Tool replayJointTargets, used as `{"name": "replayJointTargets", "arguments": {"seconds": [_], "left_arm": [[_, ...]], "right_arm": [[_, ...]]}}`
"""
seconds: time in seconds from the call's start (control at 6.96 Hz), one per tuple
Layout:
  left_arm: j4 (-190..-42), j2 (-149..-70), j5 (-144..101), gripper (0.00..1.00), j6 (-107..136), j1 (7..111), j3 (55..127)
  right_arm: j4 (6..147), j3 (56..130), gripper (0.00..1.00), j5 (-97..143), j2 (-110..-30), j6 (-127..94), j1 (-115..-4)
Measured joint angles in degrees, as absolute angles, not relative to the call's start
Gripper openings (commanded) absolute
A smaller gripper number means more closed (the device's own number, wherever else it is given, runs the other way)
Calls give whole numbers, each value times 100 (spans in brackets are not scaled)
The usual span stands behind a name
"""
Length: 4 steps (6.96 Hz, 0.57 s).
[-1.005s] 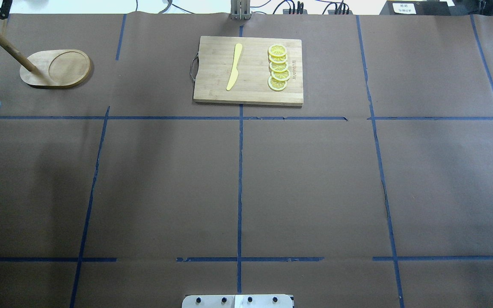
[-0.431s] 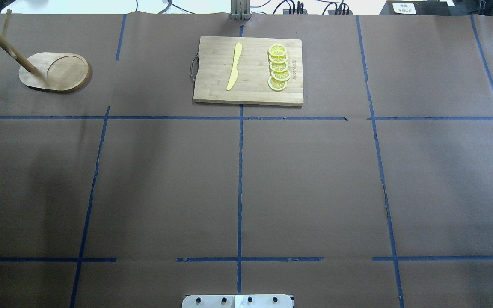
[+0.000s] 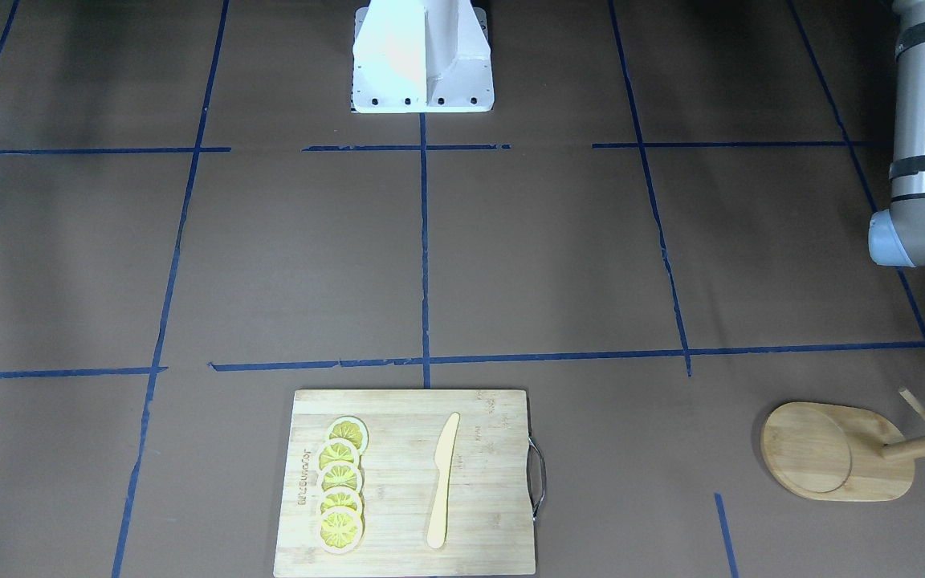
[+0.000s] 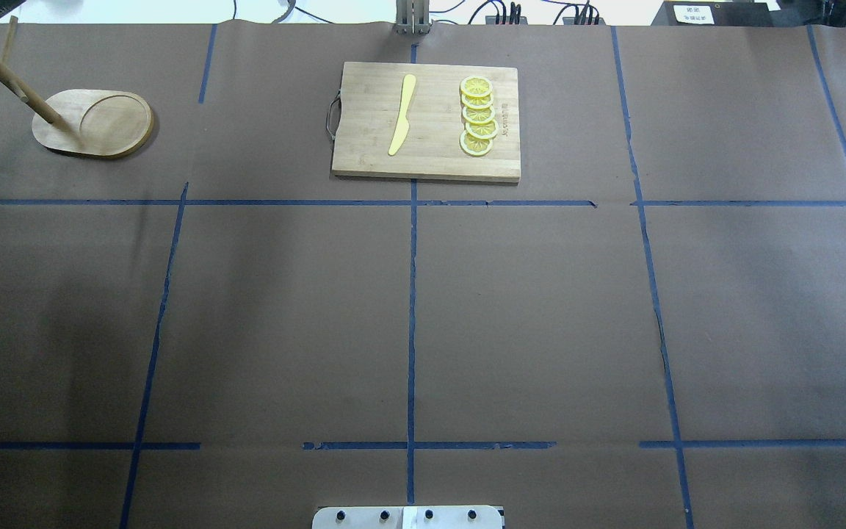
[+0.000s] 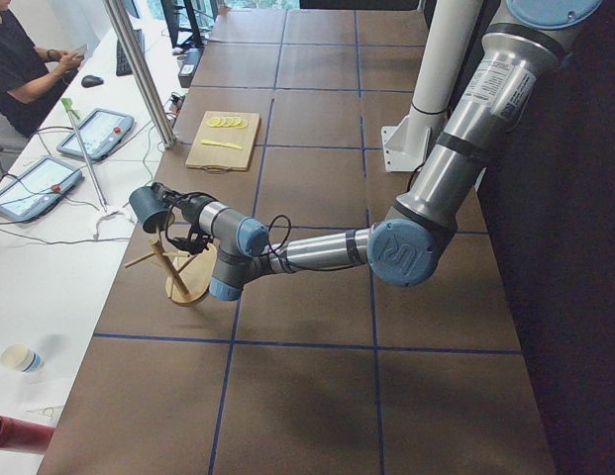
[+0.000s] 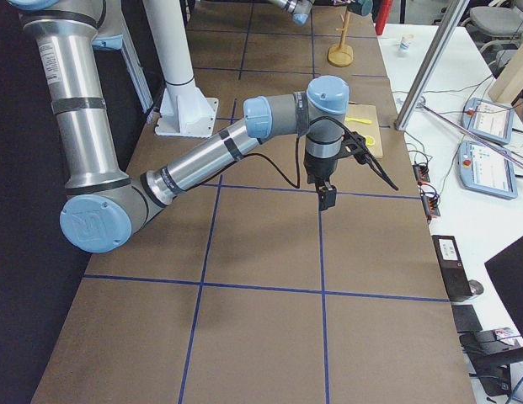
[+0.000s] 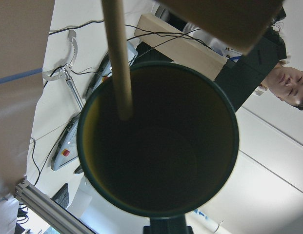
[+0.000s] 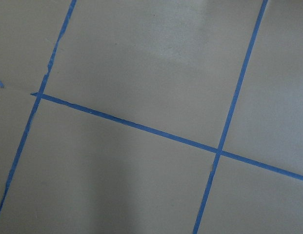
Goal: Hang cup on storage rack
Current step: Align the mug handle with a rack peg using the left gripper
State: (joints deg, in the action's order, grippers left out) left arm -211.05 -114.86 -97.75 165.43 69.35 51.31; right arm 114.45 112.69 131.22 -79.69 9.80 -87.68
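Holding the cup (image 5: 147, 206) aloft at the rack (image 4: 118, 121), peg (image 7: 117, 58) across its mouth, left hand (image 5: 170, 210) seemingly clamped on it; right hand (image 6: 327, 198) idle, grip unreadable; risk: a mis-aimed push snagging and tipping the light rack.

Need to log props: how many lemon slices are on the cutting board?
5 lemon slices, overlapping in one row on the cutting board, alongside the yellow knife; none seems hidden.

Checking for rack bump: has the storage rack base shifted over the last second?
Yes. The storage rack slid slightly toward the blue tape line below it.
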Motion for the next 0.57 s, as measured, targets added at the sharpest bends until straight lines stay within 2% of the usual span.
{"name": "replayJointTargets", "arguments": {"seconds": [0.57], "left_arm": [[-21089,-11352,-9851,0,16544,6933,4993]], "right_arm": [[11449,11285,100,13130,-7963,836,-8771]]}}
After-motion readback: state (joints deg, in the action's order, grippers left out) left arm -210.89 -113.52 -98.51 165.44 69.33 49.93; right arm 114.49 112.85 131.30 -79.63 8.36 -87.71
